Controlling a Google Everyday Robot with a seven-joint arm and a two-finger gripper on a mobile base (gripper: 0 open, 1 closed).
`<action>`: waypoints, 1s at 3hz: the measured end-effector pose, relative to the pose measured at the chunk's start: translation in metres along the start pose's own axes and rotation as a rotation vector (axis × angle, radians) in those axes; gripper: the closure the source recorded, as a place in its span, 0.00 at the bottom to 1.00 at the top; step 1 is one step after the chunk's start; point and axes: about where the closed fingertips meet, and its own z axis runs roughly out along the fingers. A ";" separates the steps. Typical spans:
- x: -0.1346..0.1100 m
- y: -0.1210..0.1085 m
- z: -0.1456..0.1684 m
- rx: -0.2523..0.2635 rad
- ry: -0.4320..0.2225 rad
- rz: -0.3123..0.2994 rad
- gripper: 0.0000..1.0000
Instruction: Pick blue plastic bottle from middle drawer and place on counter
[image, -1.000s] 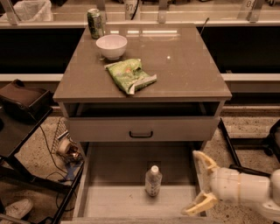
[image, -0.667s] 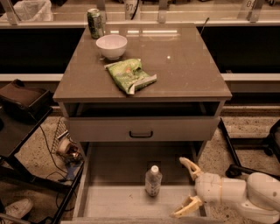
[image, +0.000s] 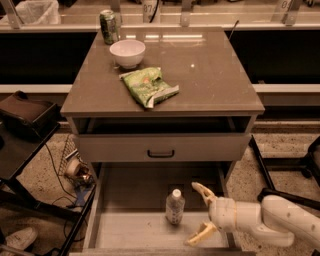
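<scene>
**A:** Gripper (image: 193, 214) is low inside the open drawer (image: 132, 236), just right of the blue plastic bottle (image: 175, 206). Jaws are spread wide, holding nothing, mouth turned toward the bottle.

**B:** And the bottle?

**A:** Upright on the drawer's pale floor, about mid-width. It's close to the upper jaw, though I see no contact.

**B:** What could spoil it?

**A:** It's a light, narrow bottle. My guess is that if one jaw arrives before the other, it tips or skids left instead of being caught. A pinch up near the white cap could let it swing. On the lift, the drawer front above (image: 161, 147) overhangs the back of the drawer, so coming straight up too far in might clip it.

**B:** Room on the desk?

**A:** The desk (image: 220, 75) is glossy, so it's probably slick. A white bowl (image: 127, 52), a green can (image: 109, 26) and a green snack bag (image: 148, 86) crowd the left and centre. The right half looks the safer landing spot.

**B:** Surroundings?

**A:** Speckled floor (image: 280, 150), loose cables (image: 67, 172) by the cabinet's left foot, and a dark cart (image: 25, 117) on the left.
</scene>
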 end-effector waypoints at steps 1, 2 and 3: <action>0.009 -0.026 0.020 -0.015 -0.037 -0.032 0.00; 0.034 -0.053 0.047 -0.040 -0.034 -0.048 0.00; 0.049 -0.060 0.054 -0.050 -0.013 -0.051 0.00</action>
